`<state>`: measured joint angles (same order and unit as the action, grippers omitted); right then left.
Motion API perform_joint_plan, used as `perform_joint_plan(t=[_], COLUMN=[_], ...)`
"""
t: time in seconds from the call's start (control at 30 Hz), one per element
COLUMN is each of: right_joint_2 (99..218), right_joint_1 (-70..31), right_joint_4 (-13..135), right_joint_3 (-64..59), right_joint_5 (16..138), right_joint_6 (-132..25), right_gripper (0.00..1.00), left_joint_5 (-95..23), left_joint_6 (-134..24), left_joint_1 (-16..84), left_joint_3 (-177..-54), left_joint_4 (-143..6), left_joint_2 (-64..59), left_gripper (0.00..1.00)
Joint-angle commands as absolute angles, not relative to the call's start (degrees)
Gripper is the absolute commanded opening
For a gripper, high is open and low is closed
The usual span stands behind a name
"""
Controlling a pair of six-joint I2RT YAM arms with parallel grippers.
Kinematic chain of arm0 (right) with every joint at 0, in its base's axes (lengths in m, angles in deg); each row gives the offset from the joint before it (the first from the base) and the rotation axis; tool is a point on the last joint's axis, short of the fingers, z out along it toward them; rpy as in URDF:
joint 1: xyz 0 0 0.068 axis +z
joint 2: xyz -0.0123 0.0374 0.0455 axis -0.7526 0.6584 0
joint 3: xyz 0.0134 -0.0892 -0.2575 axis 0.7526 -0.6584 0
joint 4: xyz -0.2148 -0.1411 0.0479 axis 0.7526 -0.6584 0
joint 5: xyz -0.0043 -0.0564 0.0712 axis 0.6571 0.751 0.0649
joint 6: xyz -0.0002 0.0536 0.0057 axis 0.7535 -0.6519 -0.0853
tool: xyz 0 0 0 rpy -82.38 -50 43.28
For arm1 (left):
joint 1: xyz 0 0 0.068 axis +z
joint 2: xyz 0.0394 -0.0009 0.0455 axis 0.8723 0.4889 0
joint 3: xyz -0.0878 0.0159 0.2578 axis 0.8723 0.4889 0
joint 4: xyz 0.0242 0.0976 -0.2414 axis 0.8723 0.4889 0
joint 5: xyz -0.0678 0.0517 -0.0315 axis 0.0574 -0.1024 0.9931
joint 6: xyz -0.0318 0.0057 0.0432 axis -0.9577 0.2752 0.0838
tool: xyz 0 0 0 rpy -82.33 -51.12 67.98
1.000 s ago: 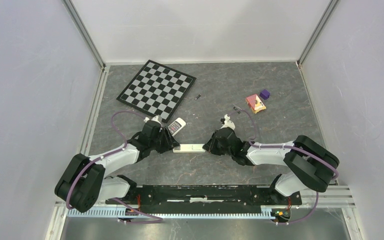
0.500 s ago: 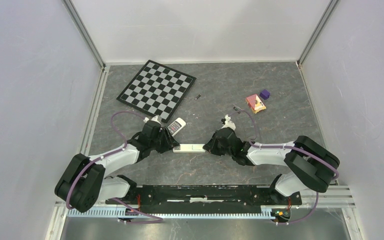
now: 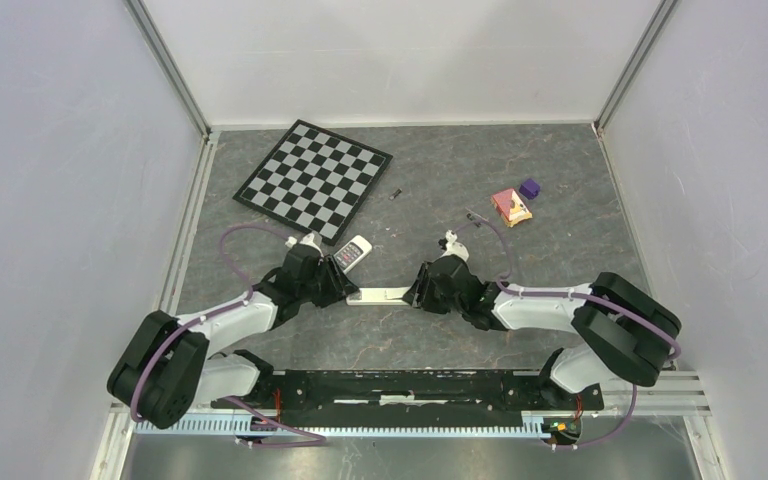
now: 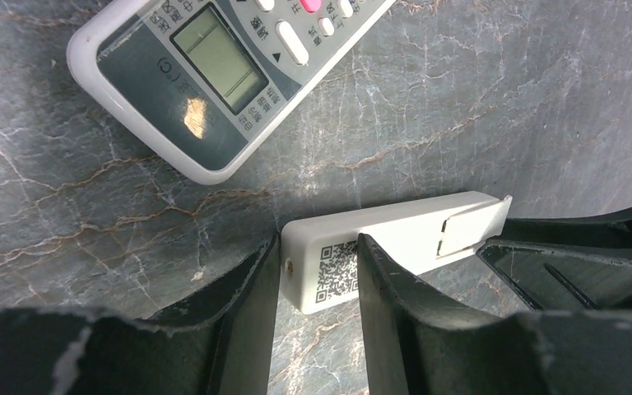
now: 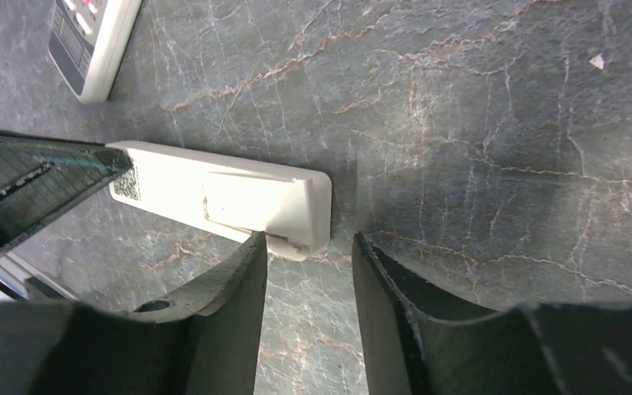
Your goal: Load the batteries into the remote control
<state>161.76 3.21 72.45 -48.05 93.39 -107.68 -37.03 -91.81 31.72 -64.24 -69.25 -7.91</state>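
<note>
A: Where is the remote (image 3: 380, 296)?
B: It lies face down, near a second remote (image 3: 352, 252). Left gripper (image 4: 317, 240): jaws apart, astride its QR end. Right gripper (image 5: 309, 237): jaws apart at the other end.
A: And a battery (image 3: 396, 193)?
B: One lies just right of the chessboard (image 3: 314, 181).

Dark grey surface (image 3: 560, 160), marbled with pale and rust-tinted veins (plainest in the wrist views). Boxed in on three sides by plain pale walls: back wall (image 3: 400, 50) beyond the surface's far edge, left wall (image 3: 50, 180) and right wall (image 3: 730, 150) along its sides. Slanting aluminium uprights at the surface's far corners, left post (image 3: 168, 65) and right post (image 3: 638, 62). Silver rail (image 3: 186, 230) flanking the surface's left edge. White slotted strip (image 3: 360, 425) just below its near edge. Lit softly and evenly, with only faint shadows.
</note>
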Motion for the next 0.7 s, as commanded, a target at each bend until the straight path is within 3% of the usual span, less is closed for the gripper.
perform_joint_plan(t=[0.0, 0.43, 0.67], right_joint_2=[161.4, 159.4, 162.9], right_joint_1=[3.8, 3.4, 2.3], right_joint_4=[60.2, 64.5, 68.1], right_joint_3=[-48.8, -47.1, -45.4], right_joint_5=[94.9, 92.9, 92.9], right_joint_6=[-101.9, -99.2, -97.5], right_gripper=[0.52, 0.75, 0.77], left_joint_5=[-38.3, -39.5, -39.6], left_joint_6=[-92.4, -91.5, -91.4], left_joint_1=[30.6, 30.6, 30.6], left_joint_3=[-62.5, -63.3, -63.1], left_joint_4=[-63.1, -61.5, -61.4], left_joint_2=[-8.0, -9.0, -9.0], left_gripper=[0.46, 0.47, 0.48])
